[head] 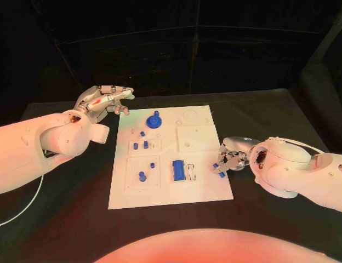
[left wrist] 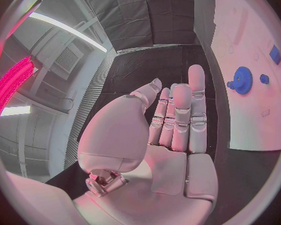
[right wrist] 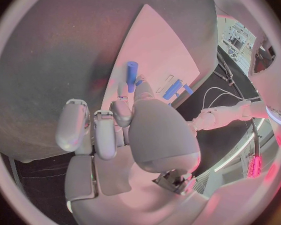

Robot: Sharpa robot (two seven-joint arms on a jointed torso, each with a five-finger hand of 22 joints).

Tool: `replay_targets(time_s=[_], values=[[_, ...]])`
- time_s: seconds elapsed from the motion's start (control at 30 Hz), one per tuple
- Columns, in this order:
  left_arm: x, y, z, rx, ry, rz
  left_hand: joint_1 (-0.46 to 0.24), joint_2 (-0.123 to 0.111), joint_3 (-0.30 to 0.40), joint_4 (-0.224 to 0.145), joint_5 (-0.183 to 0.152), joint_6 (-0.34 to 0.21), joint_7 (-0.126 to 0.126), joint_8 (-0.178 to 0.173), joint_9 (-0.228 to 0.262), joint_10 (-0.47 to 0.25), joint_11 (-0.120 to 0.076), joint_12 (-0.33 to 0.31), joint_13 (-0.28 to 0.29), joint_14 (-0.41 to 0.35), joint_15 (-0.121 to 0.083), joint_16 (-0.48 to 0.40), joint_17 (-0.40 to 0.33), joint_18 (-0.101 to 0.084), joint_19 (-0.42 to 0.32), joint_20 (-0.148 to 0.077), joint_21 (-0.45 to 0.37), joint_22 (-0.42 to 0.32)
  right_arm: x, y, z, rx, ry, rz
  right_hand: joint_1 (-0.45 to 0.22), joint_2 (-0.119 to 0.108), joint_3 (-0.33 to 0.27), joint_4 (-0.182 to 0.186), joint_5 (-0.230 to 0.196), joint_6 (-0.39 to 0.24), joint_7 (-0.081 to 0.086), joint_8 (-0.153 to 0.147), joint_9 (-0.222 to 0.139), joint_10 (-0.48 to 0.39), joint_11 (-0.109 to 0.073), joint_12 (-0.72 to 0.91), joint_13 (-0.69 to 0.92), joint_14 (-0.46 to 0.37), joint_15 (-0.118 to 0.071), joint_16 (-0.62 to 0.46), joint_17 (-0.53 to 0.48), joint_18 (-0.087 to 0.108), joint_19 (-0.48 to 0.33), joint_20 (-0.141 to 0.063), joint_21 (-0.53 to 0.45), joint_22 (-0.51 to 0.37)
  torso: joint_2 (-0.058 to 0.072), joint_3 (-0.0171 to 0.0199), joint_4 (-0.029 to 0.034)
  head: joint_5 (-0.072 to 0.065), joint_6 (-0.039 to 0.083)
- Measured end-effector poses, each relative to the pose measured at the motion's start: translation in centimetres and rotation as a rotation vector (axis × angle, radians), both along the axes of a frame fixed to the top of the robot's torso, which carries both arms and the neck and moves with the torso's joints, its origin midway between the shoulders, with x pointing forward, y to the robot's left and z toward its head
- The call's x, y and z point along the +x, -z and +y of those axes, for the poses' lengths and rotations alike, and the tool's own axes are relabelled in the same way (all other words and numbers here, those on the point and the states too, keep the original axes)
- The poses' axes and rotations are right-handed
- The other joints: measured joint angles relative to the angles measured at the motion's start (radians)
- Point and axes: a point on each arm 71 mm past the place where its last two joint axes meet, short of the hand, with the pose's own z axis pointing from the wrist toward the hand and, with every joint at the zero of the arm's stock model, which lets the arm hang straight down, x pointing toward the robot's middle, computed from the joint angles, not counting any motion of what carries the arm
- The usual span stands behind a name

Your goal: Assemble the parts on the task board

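Silver, many-fingered, the robot's right hand (head: 231, 159) works at the right edge of the flat white task board (head: 171, 192), its fingertips pinching a short blue cylindrical peg (right wrist: 132, 76), which in the right wrist view stands out beyond the fingers over the board's surface. From that hand the board's open seats lie toward the robot's left, and the nearest is the small pale rectangular slot (head: 192, 171) just beside the long blue rectangular block (head: 178, 170); this hand is judged the better placed to seat the peg, whose long axis will need to be laid flat along the slot. Across the board, the left hand (head: 106, 101) hovers off the far left corner, fingers extended and close together, holding nothing. Near it, a blue toothed gear (head: 154, 120) sits on the board's upper section, while several small blue pegs (head: 142, 176) stand in the left-hand recessed panels.
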Motion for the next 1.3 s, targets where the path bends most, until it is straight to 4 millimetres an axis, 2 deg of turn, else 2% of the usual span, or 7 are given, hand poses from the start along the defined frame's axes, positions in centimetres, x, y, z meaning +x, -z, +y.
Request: replay_targets(time_s=[0.13,0.27,0.43,0.63,0.7,0.97,1.3], values=[[0.0,0.0,0.0,0.000,-0.001,0.000,0.000,0.000,0.000,0.000,0.000,0.000,0.000,0.000,0.000,0.000,0.000,0.000,0.000,0.000,0.000,0.000,0.000,0.000,0.000,0.000,0.000,0.000,0.1,-0.2,0.5,-0.010,-0.021,-0.013,0.062,0.017,0.045,-0.045,-0.009,0.005,-0.005,-0.031,-0.004,-0.006,-0.005,-0.017,-0.005,-0.001,0.001,0.000,0.000,0.000,0.000,0.000,0.000,0.003,0.000,0.0001,0.0000,0.001,0.000],[0.0,0.0,0.1,0.001,-0.001,0.000,0.000,0.000,0.000,0.000,0.000,0.000,0.000,0.000,0.000,0.000,0.000,0.000,0.000,0.000,0.000,0.000,0.000,0.000,0.000,0.000,0.000,0.000,0.0,-0.3,0.7,-0.018,-0.033,-0.023,0.072,0.009,0.102,-0.070,0.011,0.017,-0.004,-0.048,-0.027,-0.010,-0.009,-0.031,-0.014,-0.001,-0.005,0.000,0.000,0.000,-0.004,-0.004,0.000,0.005,0.000,0.0001,0.0000,0.003,-0.002],[0.0,0.0,0.1,0.001,-0.002,0.001,0.000,0.000,0.000,0.000,0.000,0.000,0.000,0.000,0.000,0.000,0.000,0.000,0.000,0.000,0.000,0.000,-0.002,0.000,0.000,0.000,0.000,0.000,-0.1,-0.4,0.8,-0.007,-0.030,-0.031,0.072,0.009,0.150,-0.059,0.025,0.026,-0.006,-0.064,-0.032,-0.010,-0.009,-0.033,-0.011,-0.001,-0.005,0.000,0.000,0.000,-0.004,-0.004,0.000,0.007,0.000,0.0002,-0.0002,0.005,-0.002],[0.0,0.0,0.1,0.001,-0.001,0.001,0.000,0.000,0.000,0.000,0.000,0.000,0.000,0.000,0.000,0.000,0.000,0.000,-0.001,0.000,0.000,0.000,-0.002,0.000,0.000,0.000,0.000,0.000,-0.5,-0.3,0.8,0.047,0.002,-0.030,0.067,0.013,0.240,-0.012,0.089,0.031,-0.001,-0.101,-0.044,-0.012,-0.007,-0.051,-0.014,-0.001,-0.005,0.000,0.000,0.000,-0.004,-0.004,0.000,0.006,0.000,0.0005,-0.0005,0.007,0.002],[0.0,0.0,0.1,0.001,-0.001,0.001,0.000,0.000,0.000,0.000,0.000,0.000,0.000,0.000,0.000,0.000,0.000,0.000,-0.001,0.000,0.000,0.000,-0.002,0.000,0.000,0.000,0.000,0.000,-0.7,-0.3,0.9,0.067,0.015,-0.027,0.046,-0.008,0.275,0.016,0.100,0.035,0.004,-0.106,-0.044,-0.011,-0.008,-0.051,-0.014,-0.001,-0.005,0.000,0.000,0.000,-0.004,-0.004,0.000,0.006,0.000,0.0003,-0.0005,0.007,0.002],[0.0,0.0,0.1,0.001,-0.001,0.001,0.000,0.000,0.000,0.000,0.000,0.000,0.000,0.000,0.000,0.000,0.000,0.000,-0.001,0.000,0.000,0.000,-0.002,0.000,0.000,0.000,0.000,0.000,-1.1,-0.7,1.7,0.175,0.048,-0.036,-0.028,-0.083,0.444,-0.009,0.102,0.052,0.004,-0.115,-0.044,0.016,-0.013,-0.039,0.010,0.001,-0.006,0.000,0.000,0.000,0.000,-0.008,0.007,0.015,0.000,-0.0001,-0.0002,0.011,0.001],[-0.1,0.0,0.1,0.000,0.000,0.002,0.000,0.000,0.000,0.000,0.000,0.000,0.000,0.000,0.000,0.000,0.000,0.000,-0.001,0.000,0.000,0.000,-0.001,0.000,0.000,0.000,0.000,0.000,-1.0,-0.8,3.5,0.266,0.056,-0.024,-0.061,-0.116,0.476,-0.006,0.096,0.066,-0.005,-0.116,-0.041,0.020,-0.016,-0.036,0.018,0.000,-0.007,0.000,0.000,0.000,0.000,-0.008,0.007,0.016,0.000,-0.0005,-0.0006,0.014,-0.004]])
